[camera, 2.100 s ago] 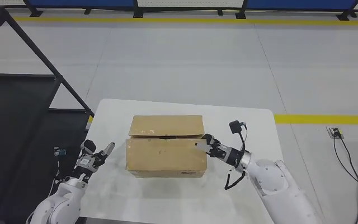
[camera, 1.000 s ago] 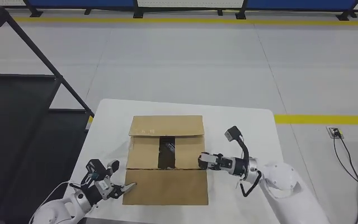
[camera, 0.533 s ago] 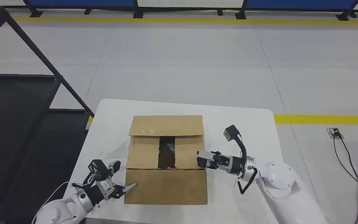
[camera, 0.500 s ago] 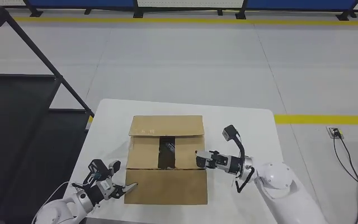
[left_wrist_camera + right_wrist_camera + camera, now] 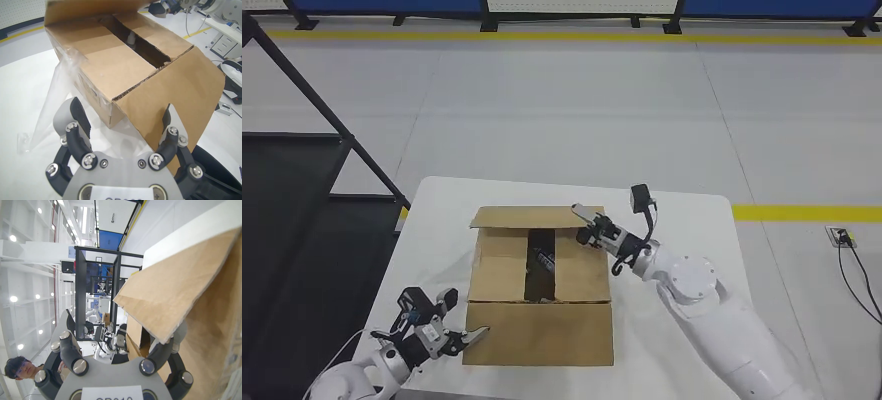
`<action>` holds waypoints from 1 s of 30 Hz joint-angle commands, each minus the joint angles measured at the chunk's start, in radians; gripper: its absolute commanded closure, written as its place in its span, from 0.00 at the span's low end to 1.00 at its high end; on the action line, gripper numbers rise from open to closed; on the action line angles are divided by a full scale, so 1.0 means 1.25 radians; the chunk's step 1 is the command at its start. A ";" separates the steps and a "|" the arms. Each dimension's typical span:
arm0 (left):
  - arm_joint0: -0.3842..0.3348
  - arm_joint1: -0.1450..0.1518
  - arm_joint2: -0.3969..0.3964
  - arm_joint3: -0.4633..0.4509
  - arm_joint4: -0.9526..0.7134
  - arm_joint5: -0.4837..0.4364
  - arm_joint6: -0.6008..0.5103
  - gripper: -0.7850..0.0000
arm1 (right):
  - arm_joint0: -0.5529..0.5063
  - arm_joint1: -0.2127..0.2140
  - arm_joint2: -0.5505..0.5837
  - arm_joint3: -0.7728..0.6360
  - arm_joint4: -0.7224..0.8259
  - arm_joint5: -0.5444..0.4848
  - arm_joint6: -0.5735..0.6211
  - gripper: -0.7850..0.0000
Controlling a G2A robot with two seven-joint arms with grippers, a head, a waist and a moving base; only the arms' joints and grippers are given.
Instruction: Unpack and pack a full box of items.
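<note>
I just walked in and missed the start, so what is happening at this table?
The robot is opening a cardboard box on the white table. The near flap lies folded out toward the robot, the open left gripper at its corner. The right gripper, also open, is at the far flap, which is tilted up. The two inner flaps are closed, with a dark gap between them.

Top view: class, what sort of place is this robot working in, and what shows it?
Probably a robotics lab or test hall: a yellow floor line, blue barrier panels along the far edge, and one white table bearing a cardboard box.
</note>
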 commanded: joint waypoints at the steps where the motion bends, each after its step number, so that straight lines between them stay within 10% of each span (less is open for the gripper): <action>1: 0.002 0.001 0.000 0.002 -0.002 0.001 0.005 0.00 | 0.018 -0.008 -0.009 0.006 -0.021 -0.006 -0.053 0.00; 11: 0.013 0.004 0.002 0.011 -0.008 0.007 0.041 0.00 | 0.142 -0.065 -0.109 0.078 -0.216 0.113 -0.315 0.00; 30: 0.022 0.006 0.012 0.004 0.028 0.034 0.047 0.00 | 0.187 -0.100 -0.132 0.145 -0.193 0.139 -0.291 0.00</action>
